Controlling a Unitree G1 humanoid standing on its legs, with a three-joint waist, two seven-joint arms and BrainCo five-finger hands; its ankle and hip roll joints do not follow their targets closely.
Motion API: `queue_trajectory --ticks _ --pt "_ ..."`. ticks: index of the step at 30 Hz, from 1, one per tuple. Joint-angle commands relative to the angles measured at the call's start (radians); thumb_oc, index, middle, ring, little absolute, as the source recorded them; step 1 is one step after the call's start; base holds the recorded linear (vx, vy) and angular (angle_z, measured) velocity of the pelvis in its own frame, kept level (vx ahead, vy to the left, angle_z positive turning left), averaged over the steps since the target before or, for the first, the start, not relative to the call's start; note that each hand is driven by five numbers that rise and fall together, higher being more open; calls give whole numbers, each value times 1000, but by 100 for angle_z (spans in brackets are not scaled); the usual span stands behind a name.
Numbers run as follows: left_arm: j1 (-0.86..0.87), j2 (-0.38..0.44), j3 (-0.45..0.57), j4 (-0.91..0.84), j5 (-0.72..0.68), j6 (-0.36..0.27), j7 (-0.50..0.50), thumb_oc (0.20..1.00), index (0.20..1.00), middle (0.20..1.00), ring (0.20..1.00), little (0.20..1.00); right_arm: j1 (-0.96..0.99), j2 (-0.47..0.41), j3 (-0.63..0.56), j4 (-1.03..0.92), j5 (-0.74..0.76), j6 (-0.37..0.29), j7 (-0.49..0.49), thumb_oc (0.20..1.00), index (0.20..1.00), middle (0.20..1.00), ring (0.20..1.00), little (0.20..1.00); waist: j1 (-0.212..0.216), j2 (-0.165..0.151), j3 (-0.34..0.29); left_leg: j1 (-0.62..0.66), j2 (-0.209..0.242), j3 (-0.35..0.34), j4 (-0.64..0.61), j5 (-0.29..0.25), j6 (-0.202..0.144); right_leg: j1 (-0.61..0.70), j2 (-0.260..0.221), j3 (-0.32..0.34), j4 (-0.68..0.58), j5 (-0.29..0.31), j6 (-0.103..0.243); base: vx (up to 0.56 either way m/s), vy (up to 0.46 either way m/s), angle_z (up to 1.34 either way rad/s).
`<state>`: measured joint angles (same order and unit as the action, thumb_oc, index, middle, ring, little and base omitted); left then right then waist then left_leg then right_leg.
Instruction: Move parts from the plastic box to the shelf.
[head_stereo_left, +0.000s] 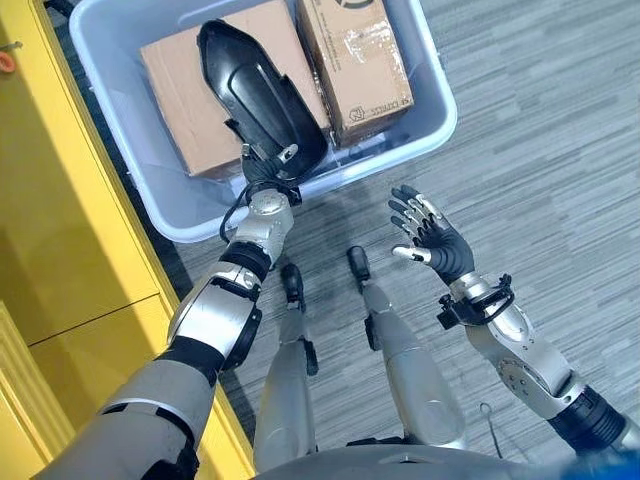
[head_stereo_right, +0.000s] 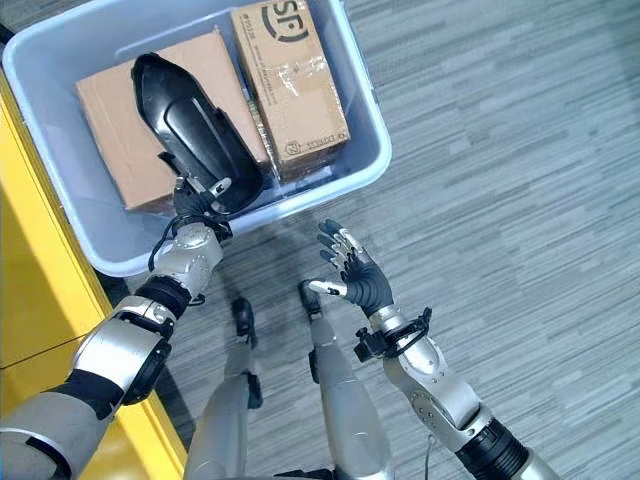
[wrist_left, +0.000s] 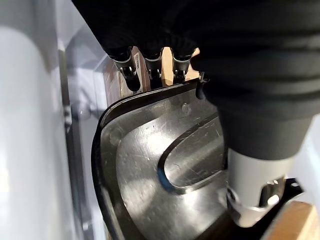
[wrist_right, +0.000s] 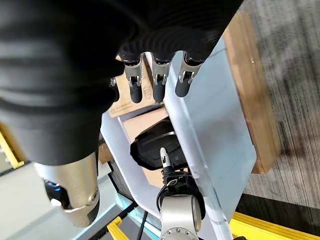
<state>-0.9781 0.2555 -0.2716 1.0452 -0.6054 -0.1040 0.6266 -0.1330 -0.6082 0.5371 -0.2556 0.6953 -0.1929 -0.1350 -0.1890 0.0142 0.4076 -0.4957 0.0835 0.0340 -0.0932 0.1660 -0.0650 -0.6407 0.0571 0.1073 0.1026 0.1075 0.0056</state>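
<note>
Left wrist view shows me my left hand (wrist_left: 150, 65) spread over the black part's (head_stereo_left: 262, 95) rim; head views show my right hand (head_stereo_left: 432, 235) spread, empty, beside the plastic box (head_stereo_left: 435, 90) holding two cardboard boxes (head_stereo_left: 355, 60).

Glossy black part (head_stereo_left: 258, 95) over plain brown cardboard boxes (head_stereo_left: 182, 88) in a pale blue-grey plastic box (head_stereo_left: 435, 105) (translucent walls), on a grey streaked plank-pattern floor (head_stereo_left: 540, 120) beside a yellow shelf (head_stereo_left: 60, 250).
</note>
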Motion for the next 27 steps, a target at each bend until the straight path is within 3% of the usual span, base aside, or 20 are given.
queue_trajectory --ticks 1,10,11,12,13,27 --pt "-25 -21 82 98 9 -19 63 1000 1000 1000 1000 1000 3 -18 -16 -82 12 -72 -5 1000 1000 1000 1000 1000 -19 -16 20 193 99 -73 6 -71 -44 -34 -81 24 100 -82 102 27 -20 -15" --pt "-12 40 177 123 -106 -60 133 1000 1000 1000 1000 1000 -6 -37 3 -86 12 -96 -41 1000 1000 1000 1000 1000 -29 17 46 178 97 -39 6 -63 -48 -116 -56 62 150 -99 94 30 -9 -13" --pt "-11 43 182 121 -109 -62 131 602 602 602 602 602 -3 -37 3 -86 10 -95 -42 1000 1000 1000 1000 1000 -31 19 47 177 97 -36 6 -63 -49 -121 -53 65 154 -100 94 27 5 -7" --pt "-9 43 185 121 -113 -64 134 426 426 426 426 426 0 -37 3 -86 13 -96 -43 1000 1000 1000 1000 1000 -31 19 48 177 98 -34 6 -64 -49 -125 -52 68 156 -101 94 24 4 -7" --pt "-9 43 185 125 -112 -61 135 200 200 200 200 200 1 -38 5 -87 15 -97 -44 1000 1000 1000 1000 1000 -32 20 47 177 99 -33 6 -65 -50 -131 -50 69 160 -102 94 21 -3 -8" --pt "1 16 195 146 -146 -82 125 200 200 200 200 200 33 -76 -24 -100 37 -116 -35 1000 1000 1000 1000 1000 -41 26 28 196 92 -31 6 -88 -51 -129 -52 65 169 -110 97 -2 2 0"
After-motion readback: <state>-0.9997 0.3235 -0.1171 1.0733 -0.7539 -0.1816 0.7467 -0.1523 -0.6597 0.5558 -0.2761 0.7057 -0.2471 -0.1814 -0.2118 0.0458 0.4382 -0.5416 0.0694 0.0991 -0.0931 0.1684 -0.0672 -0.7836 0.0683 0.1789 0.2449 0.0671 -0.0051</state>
